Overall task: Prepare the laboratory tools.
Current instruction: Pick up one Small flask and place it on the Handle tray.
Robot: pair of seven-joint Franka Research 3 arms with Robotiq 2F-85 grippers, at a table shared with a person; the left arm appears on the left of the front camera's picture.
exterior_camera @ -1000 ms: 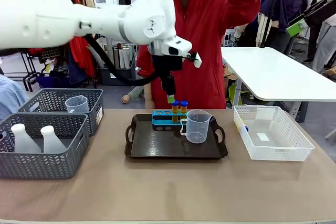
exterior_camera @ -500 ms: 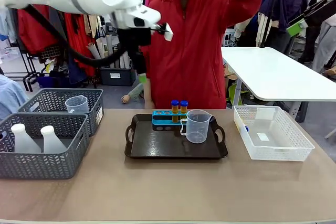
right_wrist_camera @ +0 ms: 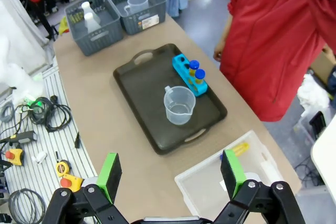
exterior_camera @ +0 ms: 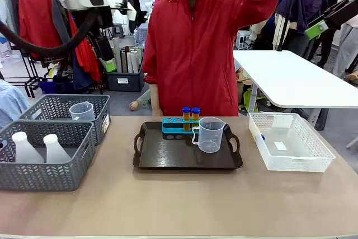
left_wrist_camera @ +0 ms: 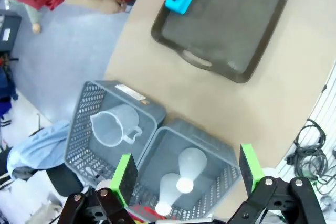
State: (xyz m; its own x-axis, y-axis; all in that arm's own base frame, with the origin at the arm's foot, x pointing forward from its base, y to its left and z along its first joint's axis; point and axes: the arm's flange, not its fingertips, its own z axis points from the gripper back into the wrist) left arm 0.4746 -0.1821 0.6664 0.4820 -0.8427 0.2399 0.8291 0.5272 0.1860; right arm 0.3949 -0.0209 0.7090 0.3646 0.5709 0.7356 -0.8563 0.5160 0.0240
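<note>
Left gripper (exterior_camera: 110,66) hangs high, fingers spread wide and empty; below its pads (left_wrist_camera: 125,176) two conical flasks (left_wrist_camera: 190,162) stand in a grey basket (left_wrist_camera: 210,141), a measuring beaker (left_wrist_camera: 113,124) in the neighbouring basket (left_wrist_camera: 84,114) just beyond. Right gripper (right_wrist_camera: 170,174) is open on nothing; ahead of it the tray (right_wrist_camera: 144,82) holds a second beaker (right_wrist_camera: 179,106) and, beyond that, two orange tubes (right_wrist_camera: 193,67) in a blue rack (right_wrist_camera: 181,64). Something yellowish in the white basket (right_wrist_camera: 210,187) near one pad may be another tube
</note>
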